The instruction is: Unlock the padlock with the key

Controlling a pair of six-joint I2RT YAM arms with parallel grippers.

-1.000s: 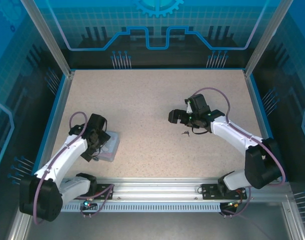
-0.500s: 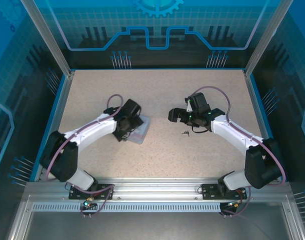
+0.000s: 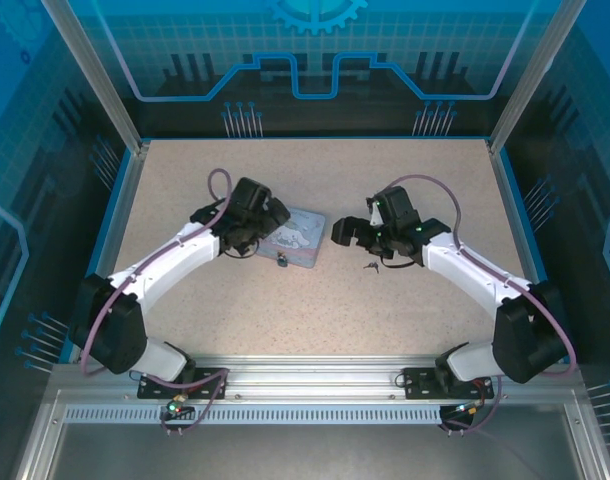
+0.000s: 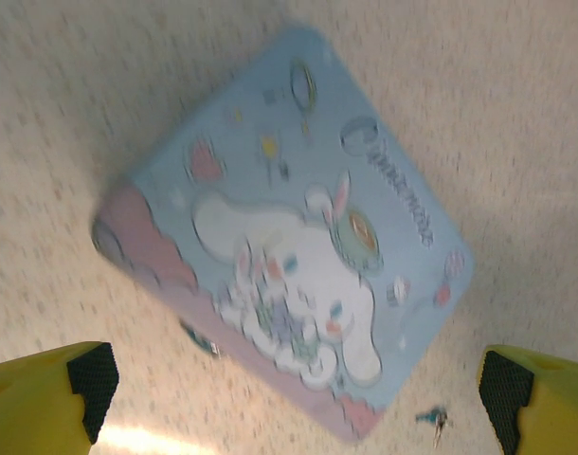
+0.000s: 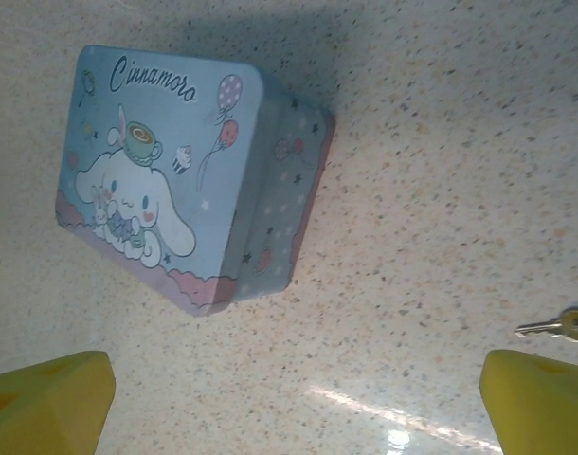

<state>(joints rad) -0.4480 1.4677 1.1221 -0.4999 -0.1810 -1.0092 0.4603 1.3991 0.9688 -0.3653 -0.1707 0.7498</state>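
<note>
Nothing of the unlocking looks done so far. Both pairs of jaws stand wide apart and hold nothing, the left jaws over the tin [image 3: 297,238] and the right jaws just beside it. The padlock [image 3: 282,262] sits at the tin's near edge. The key [image 5: 559,327] lies loose on the surface [image 3: 385,180], apart from the padlock. Picking it up, inserting it and turning it are all left to do.

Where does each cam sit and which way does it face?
Top external: high behind the robot, looking down at the table; left gripper and right gripper in frame.
Left wrist: on the left arm, looking down on the tin; its yellow fingertips at the bottom corners.
Right wrist: on the right arm, looking down at tin and table; its fingertips at the bottom corners.
Shared: both wrist views hold the tin and the key.
</note>
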